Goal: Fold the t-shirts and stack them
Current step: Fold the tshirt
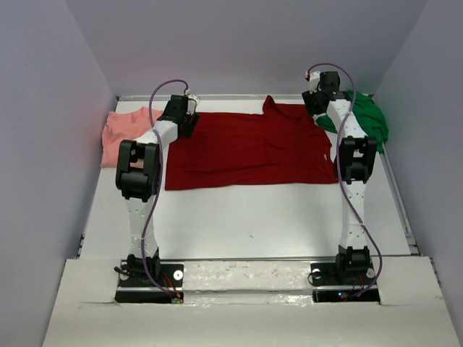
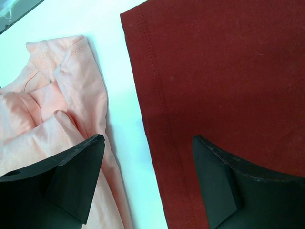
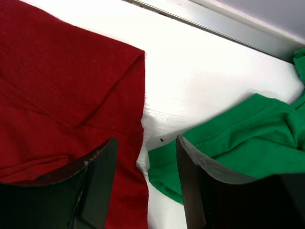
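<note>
Near edge to far edge: 3 shirts, both jaws wide

White desk carries 2 arm bases at its near edge. Dark red shirt lies spread flat along the far edge. Salmon-pink shirt is bunched in the far-left corner and green shirt in the far-right corner. Left gripper hangs wide and empty over the red hem beside the pink cloth. Right gripper, also wide and empty, straddles the red sleeve and green cloth.

Green shirt part. behind R arm, pink shirt part. behind L arm
</note>
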Controlling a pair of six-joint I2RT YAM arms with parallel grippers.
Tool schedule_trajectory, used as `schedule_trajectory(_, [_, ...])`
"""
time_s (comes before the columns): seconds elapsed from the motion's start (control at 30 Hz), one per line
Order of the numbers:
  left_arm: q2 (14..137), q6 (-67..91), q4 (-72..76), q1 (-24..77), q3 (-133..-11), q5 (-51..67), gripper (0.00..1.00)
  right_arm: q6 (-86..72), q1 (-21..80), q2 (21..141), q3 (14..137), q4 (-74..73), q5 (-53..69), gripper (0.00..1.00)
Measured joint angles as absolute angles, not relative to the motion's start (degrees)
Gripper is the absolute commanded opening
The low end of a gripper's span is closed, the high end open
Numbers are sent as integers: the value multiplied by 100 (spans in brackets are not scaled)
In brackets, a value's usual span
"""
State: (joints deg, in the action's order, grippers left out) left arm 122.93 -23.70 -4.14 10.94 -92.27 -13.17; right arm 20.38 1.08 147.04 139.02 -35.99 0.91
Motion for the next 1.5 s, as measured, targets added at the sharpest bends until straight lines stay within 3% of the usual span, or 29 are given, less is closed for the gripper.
schedule_trajectory(1.07, [12293,-2443,-414,1190,-9227,-1426,86,1994,43,15391,14497,-3789,355,44])
schedule_trajectory(1.1, [12293,-2449,-414,1190,-9227,-1426,86,1994,43,15393,14505,-3791,362,41])
schedule_trajectory(1.17, [12293,-2456,-414,1190,-9227,-1431,86,1997,43,15397,14505,-3800,386,22])
schedule_trajectory(1.3, [12293,-2460,-414,1190,-9225,-1446,86,2003,43,15399,14503,-3841,416,0])
schedule_trajectory(1.47, [12293,-2486,-401,1190,-9190,-1511,86,2016,43,15399,14464,-3830,425,0])
schedule_trajectory(1.5, [12293,-2499,-401,1190,-9170,-1527,72,2016,43,15399,14462,-3826,427,0])
